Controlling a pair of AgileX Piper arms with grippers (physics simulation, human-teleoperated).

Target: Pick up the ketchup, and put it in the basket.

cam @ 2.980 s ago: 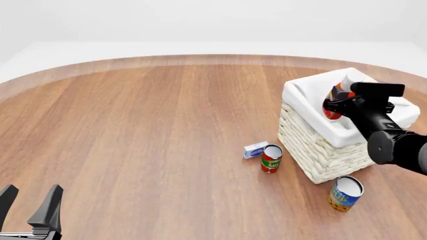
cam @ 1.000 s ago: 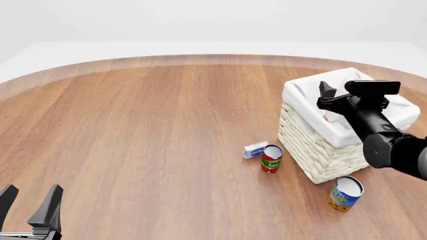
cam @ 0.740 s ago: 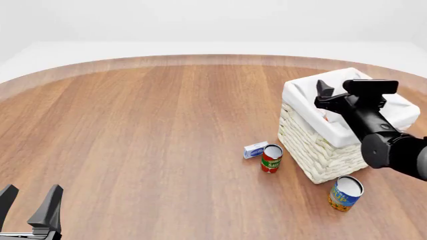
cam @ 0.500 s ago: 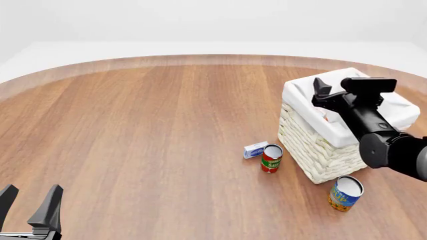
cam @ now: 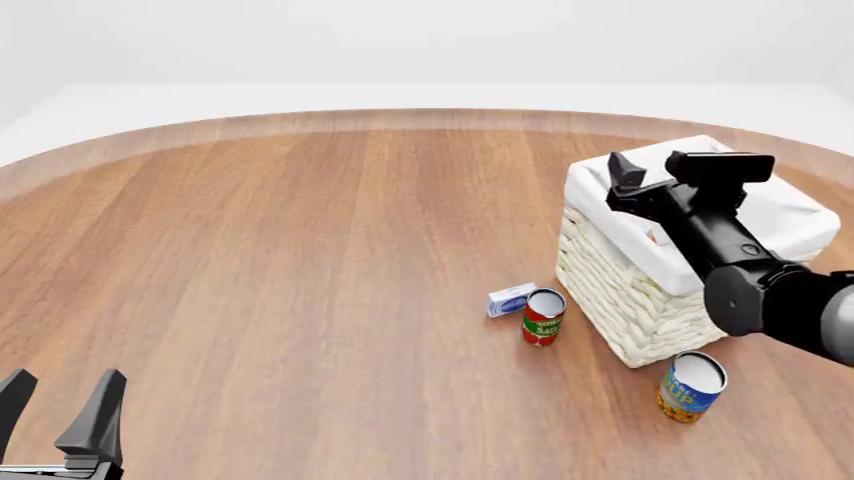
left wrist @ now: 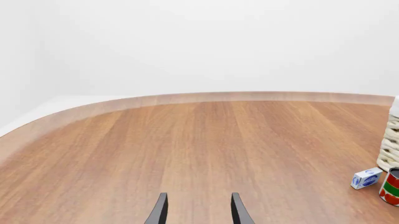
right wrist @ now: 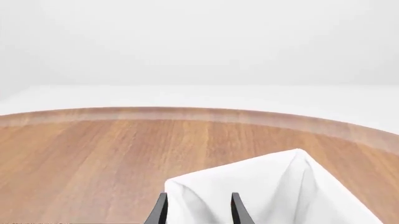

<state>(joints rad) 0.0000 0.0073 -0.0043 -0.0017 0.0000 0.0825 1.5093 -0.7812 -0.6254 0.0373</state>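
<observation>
The basket (cam: pixel 627 290), pale wicker with a white cloth lining, stands at the right of the table. Of the ketchup only a sliver of red-orange (cam: pixel 650 236) shows, down inside the lining beside my right arm. My right gripper (cam: pixel 638 188) hangs open and empty just over the basket's near-left rim. In the right wrist view its fingers (right wrist: pixel 160 209) frame the white cloth (right wrist: pixel 274 186). My left gripper (cam: pixel 56 408) stays open at the table's near-left corner, far from everything. It also shows in the left wrist view as the open gripper (left wrist: pixel 198 211).
A red-and-green can (cam: pixel 542 316) and a small white-blue box (cam: pixel 510 299) stand just left of the basket. An orange-and-blue can (cam: pixel 690 386) stands in front of it. In the left wrist view, box (left wrist: pixel 366 178), can (left wrist: pixel 391 187) and basket wall (left wrist: pixel 391 140) show.
Three seconds ago my right gripper held the ketchup over the basket. It has since let go, and over the last second it has drifted up and left, empty. The left arm has not moved.
</observation>
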